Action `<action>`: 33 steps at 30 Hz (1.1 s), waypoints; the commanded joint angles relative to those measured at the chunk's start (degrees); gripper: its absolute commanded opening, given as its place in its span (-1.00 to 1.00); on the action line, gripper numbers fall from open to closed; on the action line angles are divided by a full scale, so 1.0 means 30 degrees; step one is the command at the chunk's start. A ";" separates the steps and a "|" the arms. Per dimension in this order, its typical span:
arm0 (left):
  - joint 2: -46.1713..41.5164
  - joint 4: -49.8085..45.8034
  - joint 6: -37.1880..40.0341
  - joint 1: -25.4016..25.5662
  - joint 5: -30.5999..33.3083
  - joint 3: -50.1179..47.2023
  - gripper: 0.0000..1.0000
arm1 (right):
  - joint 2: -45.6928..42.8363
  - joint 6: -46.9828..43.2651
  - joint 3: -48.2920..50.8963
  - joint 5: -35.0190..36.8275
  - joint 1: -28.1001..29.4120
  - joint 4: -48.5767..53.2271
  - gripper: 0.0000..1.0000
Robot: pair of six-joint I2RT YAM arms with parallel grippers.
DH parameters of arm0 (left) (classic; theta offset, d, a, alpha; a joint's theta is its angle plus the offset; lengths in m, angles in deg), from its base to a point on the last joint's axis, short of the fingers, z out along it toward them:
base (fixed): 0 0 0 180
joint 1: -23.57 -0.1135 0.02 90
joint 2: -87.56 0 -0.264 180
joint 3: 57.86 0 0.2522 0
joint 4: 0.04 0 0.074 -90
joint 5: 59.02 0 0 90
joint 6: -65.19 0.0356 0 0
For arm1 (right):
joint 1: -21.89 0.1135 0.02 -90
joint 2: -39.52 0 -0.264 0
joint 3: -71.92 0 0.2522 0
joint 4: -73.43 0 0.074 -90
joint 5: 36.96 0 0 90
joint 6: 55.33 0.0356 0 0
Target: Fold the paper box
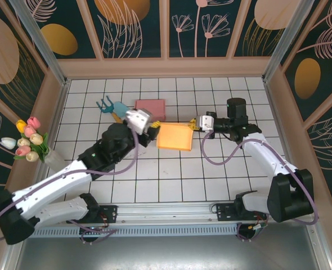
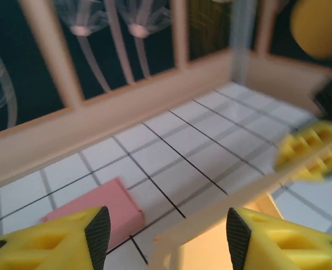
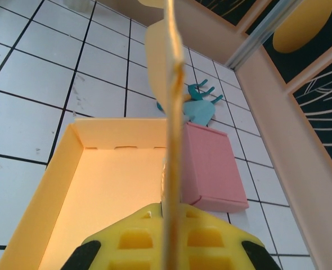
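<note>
**A:** Box first: where is the paper box (image 1: 173,136) sitting?

**B:** About the middle of the white tiled table (image 1: 171,174), open side up, orange-yellow. A flat pink box (image 1: 150,108) lies just behind it, toward the far wall. A teal pronged thing (image 1: 114,107) lies to the left of the pink one.

**A:** And the right gripper (image 3: 167,215)?

**B:** Clamped tight on one wall (image 3: 171,112) of the paper box, near its far right corner. From the right wrist that wall runs straight up the middle, edge-on, with a yellow finger pressed on each side. The floor of the paper box spreads out to the left of it, and the pink box lies to the right.

**A:** Left gripper (image 2: 167,236)?

**B:** Jaws apart, gripping nothing. It sits by the far left corner of the paper box. From the left wrist the two yellow fingers stand wide, and a pale rim of the paper box runs across the gap between them. I can't tell whether it touches either pad.

**A:** Anything else?

**B:** A vase of tulips (image 1: 30,140) stands against the left wall, well apart from the paper box.
</note>
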 commanded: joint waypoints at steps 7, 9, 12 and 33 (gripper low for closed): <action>0.0752 -0.4433 -0.9782 -0.1325 0.6536 0.0726 0.40 | -0.0288 0.0936 0.1082 -0.0493 -0.0174 -0.1884 -1.00; 0.1612 -0.4503 -1.0193 -0.2834 0.4514 0.0710 0.34 | -0.0453 0.0790 0.1119 -0.0449 -0.0121 -0.1688 -1.00; 0.2666 -0.3851 -1.0622 -0.4122 0.1671 0.0330 0.23 | -0.0616 0.0588 0.1033 -0.0303 -0.0103 -0.1310 -1.00; 0.8157 -0.0354 -1.0643 -0.4121 -0.3888 0.0416 -0.11 | 0.0727 -0.0045 0.1039 0.0863 0.0764 -0.1947 -1.00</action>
